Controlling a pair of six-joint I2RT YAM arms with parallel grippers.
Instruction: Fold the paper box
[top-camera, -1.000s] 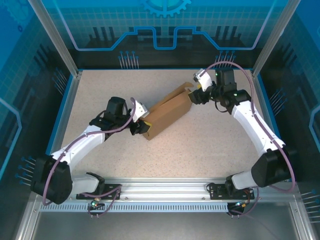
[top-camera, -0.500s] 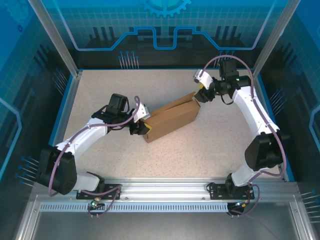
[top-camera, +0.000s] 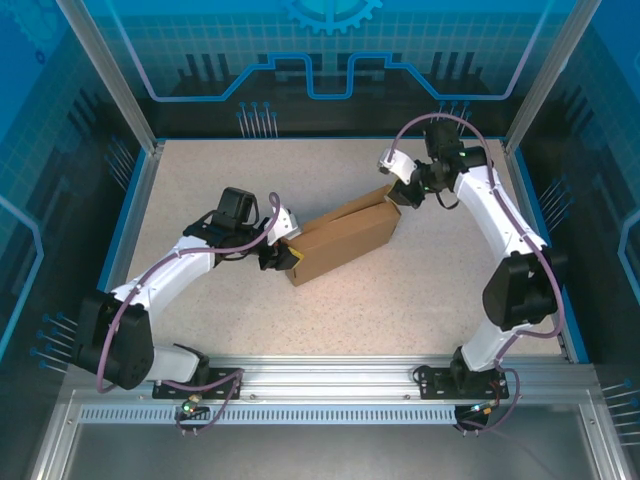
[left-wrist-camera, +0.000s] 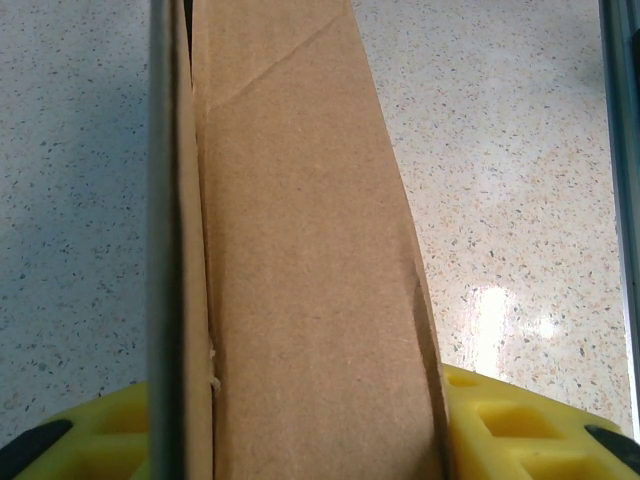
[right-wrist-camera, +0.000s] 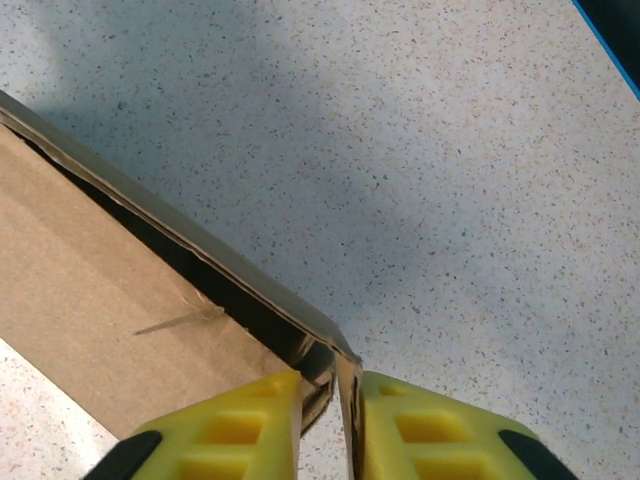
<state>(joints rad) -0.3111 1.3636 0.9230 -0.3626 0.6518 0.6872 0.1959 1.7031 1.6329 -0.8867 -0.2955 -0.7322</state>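
The paper box (top-camera: 343, 238) lies diagonally near the middle of the table (top-camera: 400, 300). My left tool (top-camera: 285, 252) clamps its near-left end across the width. My right tool (top-camera: 397, 192) pinches the thin wall edge at the far-right corner.

Step in hand, as I judge it: closing the lid. The next move calls for seating that edge downward without tearing it.

The right wrist view shows a dark gap under the lid edge, which the top view does not resolve.

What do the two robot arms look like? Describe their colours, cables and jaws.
The left arm and right arm have glossy white shells and black joint housings. A purple cable loops along each. The jaws are yellow moulded plastic with rectangular recesses.
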